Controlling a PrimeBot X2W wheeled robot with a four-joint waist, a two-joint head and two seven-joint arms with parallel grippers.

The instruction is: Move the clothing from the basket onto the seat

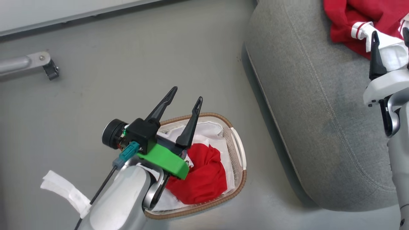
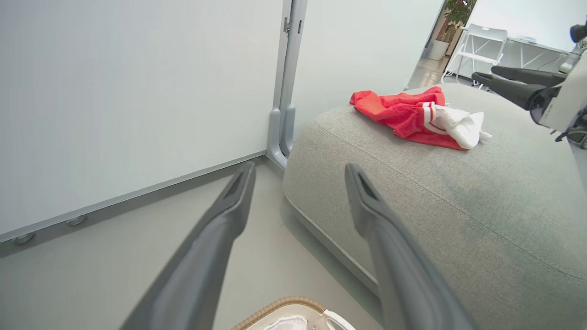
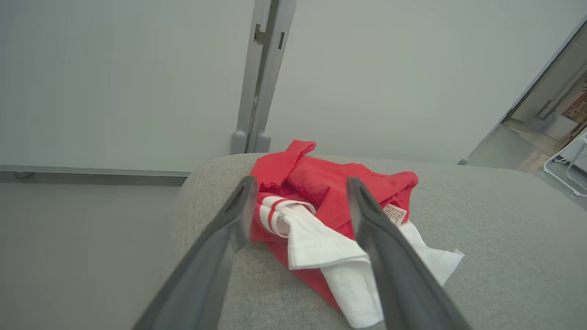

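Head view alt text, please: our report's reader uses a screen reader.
A red garment lies in the white basket on the grey floor, with the open left pincer poised over it. To the right, a second red-and-white garment lies on the grey seat, by the open right pincer.

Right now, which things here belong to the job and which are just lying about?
Job: basket, jersey inside, seat, jersey on top.
Lying about: grey metal bar, white chair, potted plant.
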